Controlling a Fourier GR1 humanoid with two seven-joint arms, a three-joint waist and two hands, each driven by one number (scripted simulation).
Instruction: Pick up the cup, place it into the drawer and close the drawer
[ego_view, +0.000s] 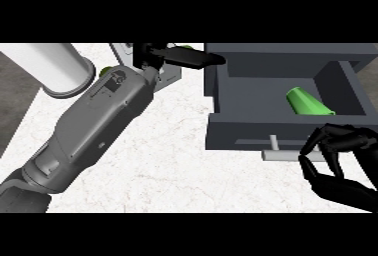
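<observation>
The green cup (308, 102) already lies tipped inside the open drawer (258, 131) at right, so my right hand (341, 167), curled and empty, waits by the drawer handle (284, 154) to push, while my left hand (177, 55), fingers straight, rests at upper centre.

Bright green cup (306, 101) inside a dark slate-grey drawer (284, 131) with a pale grey handle (284, 155). Bench (184, 175) white with faint grey marbled veining. Both hands black, left hand (181, 55) and right hand (336, 165), with black fingers (325, 137). Left forearm (96, 125) mid grey with a dark panel. White cylinder (55, 65) at upper left.
</observation>
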